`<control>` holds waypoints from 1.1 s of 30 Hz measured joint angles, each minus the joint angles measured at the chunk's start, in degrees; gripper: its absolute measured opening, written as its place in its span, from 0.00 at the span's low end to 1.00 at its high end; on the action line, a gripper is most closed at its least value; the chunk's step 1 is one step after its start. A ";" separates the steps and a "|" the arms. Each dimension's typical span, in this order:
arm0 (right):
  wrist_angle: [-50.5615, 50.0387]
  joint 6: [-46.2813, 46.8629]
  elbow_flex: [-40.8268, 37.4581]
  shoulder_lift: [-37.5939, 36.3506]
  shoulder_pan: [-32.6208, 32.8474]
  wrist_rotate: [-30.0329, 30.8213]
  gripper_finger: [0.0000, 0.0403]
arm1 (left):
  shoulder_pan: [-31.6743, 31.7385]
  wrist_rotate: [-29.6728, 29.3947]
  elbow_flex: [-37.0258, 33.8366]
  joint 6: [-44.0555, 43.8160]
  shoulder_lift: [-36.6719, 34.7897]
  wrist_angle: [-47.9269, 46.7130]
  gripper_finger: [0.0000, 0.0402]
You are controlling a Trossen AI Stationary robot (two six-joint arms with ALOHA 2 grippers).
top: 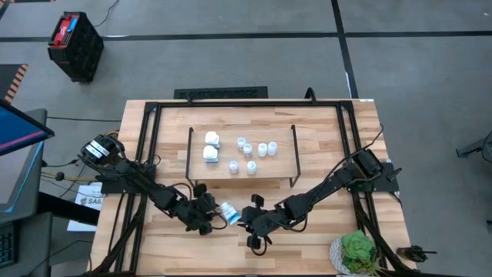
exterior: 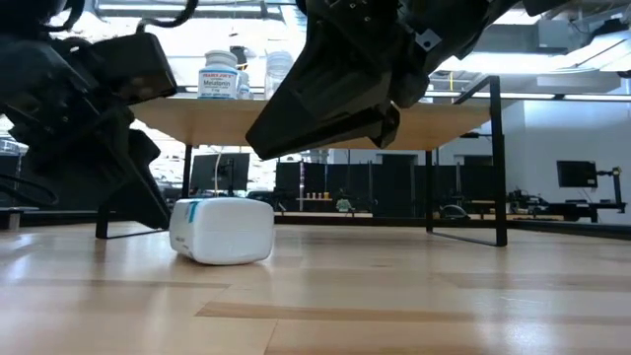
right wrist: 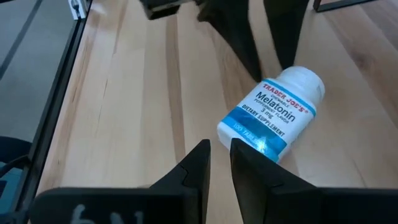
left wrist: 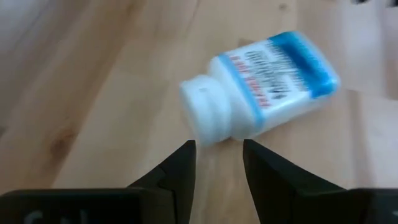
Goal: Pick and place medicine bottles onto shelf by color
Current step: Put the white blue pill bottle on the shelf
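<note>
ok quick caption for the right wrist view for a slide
A melatonin bottle lies on its side on the wooden table between the right tool and the left tool, the latter gripping it.

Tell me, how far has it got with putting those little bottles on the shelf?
Mostly done, it seems: two white bottles and six small blue-topped ones already stand on the shelf. One bottle lies on its side on the table, between the left gripper and right gripper, gripped by the left one. It remains to be lifted and shelved.

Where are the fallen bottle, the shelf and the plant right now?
fallen bottle [right wrist: 272, 112], right wrist view, on its blue-and-white label.
shelf [top: 273, 165], high view, on a bare part of the board.
plant [top: 358, 250], high view, on its green leaves.
</note>
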 joint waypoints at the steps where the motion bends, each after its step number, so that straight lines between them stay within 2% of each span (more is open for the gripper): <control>1: 0.00 0.00 0.00 0.00 0.00 -0.01 0.21 | 0.00 0.70 0.00 0.53 0.00 0.83 0.30; 10: -2.14 0.10 -0.04 0.00 0.00 -0.03 0.21 | -0.07 9.57 0.00 5.84 0.00 9.36 0.30; 33: -4.50 1.53 -0.07 0.00 -1.00 1.18 0.21 | 1.13 4.02 0.00 6.65 0.00 5.60 0.30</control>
